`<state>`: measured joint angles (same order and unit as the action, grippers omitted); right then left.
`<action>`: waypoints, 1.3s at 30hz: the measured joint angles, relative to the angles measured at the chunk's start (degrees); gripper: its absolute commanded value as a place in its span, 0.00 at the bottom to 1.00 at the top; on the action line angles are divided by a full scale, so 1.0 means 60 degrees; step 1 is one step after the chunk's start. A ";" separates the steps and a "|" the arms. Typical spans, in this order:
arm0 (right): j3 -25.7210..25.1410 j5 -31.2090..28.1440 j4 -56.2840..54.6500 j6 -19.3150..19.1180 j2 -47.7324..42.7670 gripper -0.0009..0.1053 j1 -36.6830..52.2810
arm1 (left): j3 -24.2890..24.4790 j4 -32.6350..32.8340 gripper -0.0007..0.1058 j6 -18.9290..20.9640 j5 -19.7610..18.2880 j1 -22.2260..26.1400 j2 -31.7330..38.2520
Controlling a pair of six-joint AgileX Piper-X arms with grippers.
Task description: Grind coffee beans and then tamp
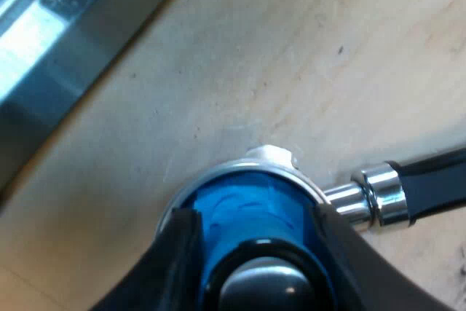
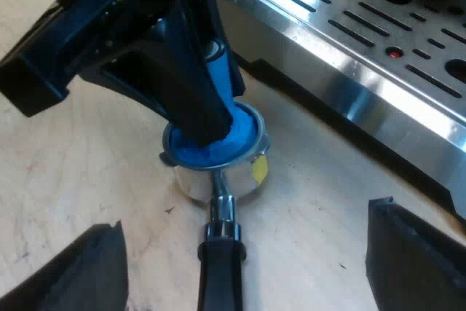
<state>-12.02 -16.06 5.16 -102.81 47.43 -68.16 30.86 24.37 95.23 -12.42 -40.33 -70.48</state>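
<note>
You have the left gripper [image 1: 255,253] clamped on the blue tamper [image 1: 233,209]. Its two black fingers [image 1: 182,253] press against opposite sides of the blue body, and a dark rounded knob [image 1: 262,285] shows between them.

The tamper sits inside the basket of the metal holder [image 2: 218,176], with its blue base filling the basket up to the rim. The holder is loose and rests on the wooden table [image 1: 291,71], with the basket just beside the foot of the espresso machine [image 2: 378,71]. There is a small yellow mark [image 2: 259,169] on the basket's outer wall.

From the basket a short shiny neck leads into the dark handle [image 2: 220,274]. The handle runs away from the machine and toward your right gripper [image 2: 244,260].

The right gripper's fingers [image 2: 415,253] stand wide apart, one on each side of the handle. Neither finger touches the handle, and nothing is held between them.

Beyond the holder, the machine's slotted metal tray [image 2: 328,5] is in sight, with a small red dot [image 2: 394,53] among the slots. The holder's red end cannot be seen from here, because the handle passes out of sight between the right gripper's fingers.
</note>
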 measured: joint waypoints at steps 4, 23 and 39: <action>0.0000 0.0246 0.0260 0.0000 0.0000 0.66 0.0000 | -0.0085 0.0263 0.01 0.0000 -0.0002 0.0000 0.0324; 0.0000 0.1501 0.0554 0.0000 0.0000 0.66 0.0000 | 0.0456 0.1122 0.01 0.0000 0.0027 0.0000 0.1349; 0.0000 0.1733 0.0760 -0.0035 0.0000 0.66 0.0000 | 0.1555 0.2340 0.01 0.0000 0.0529 0.0000 0.1576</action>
<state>-12.02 -5.66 9.72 -103.03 47.43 -68.16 40.19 38.41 95.23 -9.25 -40.33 -61.03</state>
